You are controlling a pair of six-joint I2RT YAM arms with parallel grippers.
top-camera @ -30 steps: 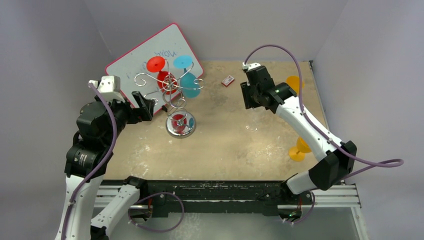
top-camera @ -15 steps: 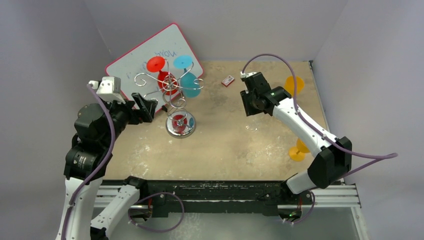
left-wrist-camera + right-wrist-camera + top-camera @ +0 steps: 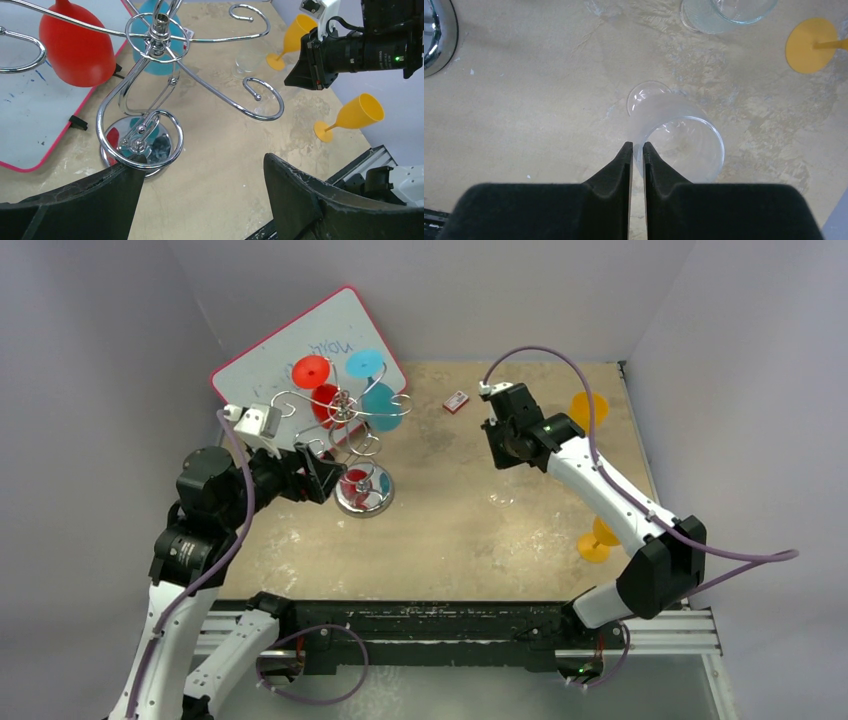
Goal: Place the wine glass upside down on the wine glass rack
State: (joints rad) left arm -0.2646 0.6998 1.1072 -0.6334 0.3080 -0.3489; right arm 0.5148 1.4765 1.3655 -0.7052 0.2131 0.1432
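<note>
Beside the wine glass rack (image 3: 362, 502), left gripper (image 3: 202, 167) agape; right gripper (image 3: 637, 147) seemingly tight on wine glass (image 3: 684, 140) rim.

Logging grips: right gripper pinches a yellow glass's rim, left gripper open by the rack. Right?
No: the glass whose rim the right gripper pinches is clear, not yellow; the right wrist view shows it. The left gripper is open by the rack.

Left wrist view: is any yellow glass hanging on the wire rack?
No, the near yellow glass and the far yellow glass stand upright on the table.
</note>
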